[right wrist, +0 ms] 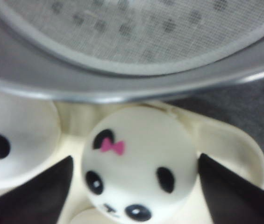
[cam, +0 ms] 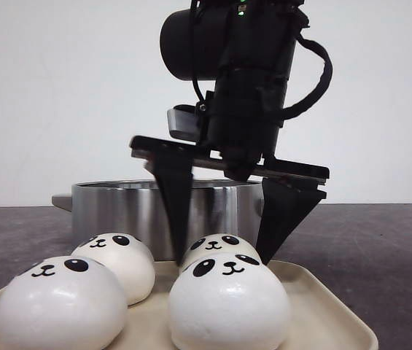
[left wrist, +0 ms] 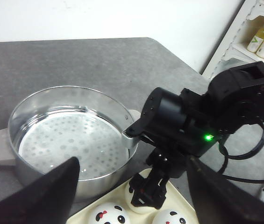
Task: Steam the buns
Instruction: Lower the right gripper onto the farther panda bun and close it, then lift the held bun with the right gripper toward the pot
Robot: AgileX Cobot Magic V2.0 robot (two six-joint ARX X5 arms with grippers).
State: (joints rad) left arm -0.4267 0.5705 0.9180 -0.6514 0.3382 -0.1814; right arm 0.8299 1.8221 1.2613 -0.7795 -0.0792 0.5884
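Observation:
Four white panda-face buns lie on a cream tray (cam: pixel 329 306): front left (cam: pixel 60 306), back left (cam: pixel 118 259), back right (cam: pixel 216 246), front right (cam: pixel 227 302). My right gripper (cam: pixel 222 259) is open and points down, its black fingers on either side of the back right bun, not touching it. In the right wrist view this bun (right wrist: pixel 139 163), with a pink bow, sits between the open fingers of the gripper (right wrist: pixel 135 161). My left gripper (left wrist: pixel 131 161) is open and empty, high above the pot and tray; it does not show in the front view.
A steel steamer pot (cam: pixel 118 211) with a perforated floor stands just behind the tray; its rim (left wrist: pixel 117 105) is empty inside. The right arm (left wrist: pixel 183 121) hangs over the tray. A shelf with bottles (left wrist: pixel 262 39) stands beyond the table's far corner.

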